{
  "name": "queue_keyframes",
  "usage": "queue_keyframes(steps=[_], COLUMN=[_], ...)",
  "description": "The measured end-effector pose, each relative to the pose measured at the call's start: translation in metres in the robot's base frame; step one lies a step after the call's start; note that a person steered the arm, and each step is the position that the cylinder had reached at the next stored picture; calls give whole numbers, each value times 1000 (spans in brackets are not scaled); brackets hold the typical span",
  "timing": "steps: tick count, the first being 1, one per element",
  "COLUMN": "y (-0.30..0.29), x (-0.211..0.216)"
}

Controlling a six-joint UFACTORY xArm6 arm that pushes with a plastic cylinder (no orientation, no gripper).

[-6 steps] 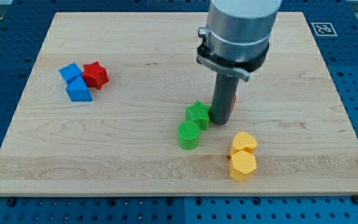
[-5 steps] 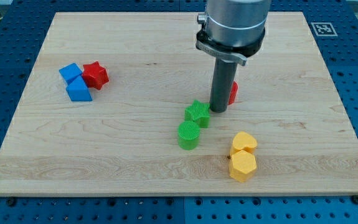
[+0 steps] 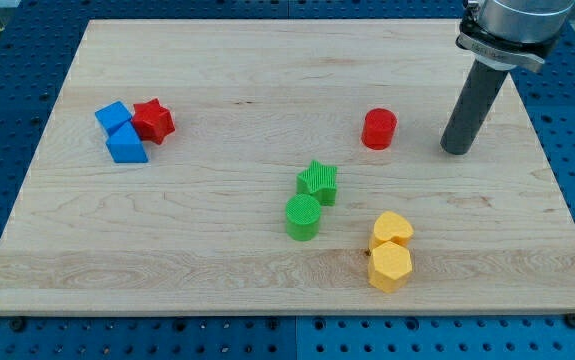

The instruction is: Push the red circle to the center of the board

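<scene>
Pale wooden board (image 3: 217,60) on blue pegboard — red circle (image 3: 378,129) stands upright; my tip (image 3: 455,150) rests just right, holding nothing.

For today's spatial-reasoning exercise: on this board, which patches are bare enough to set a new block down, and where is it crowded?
Bare: the board between red star and red circle, plus the bottom-left corner. Crowded: green star, green cylinder and two yellow blocks bunch together; my tip stands right of the red circle.
</scene>
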State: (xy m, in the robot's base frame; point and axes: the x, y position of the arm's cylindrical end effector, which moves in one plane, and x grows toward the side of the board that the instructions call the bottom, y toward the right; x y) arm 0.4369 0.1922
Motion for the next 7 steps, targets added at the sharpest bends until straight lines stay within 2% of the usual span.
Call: queue_keyframes(steps=[3, 5, 7], y=[-33, -29, -61], x=[-25, 3, -22])
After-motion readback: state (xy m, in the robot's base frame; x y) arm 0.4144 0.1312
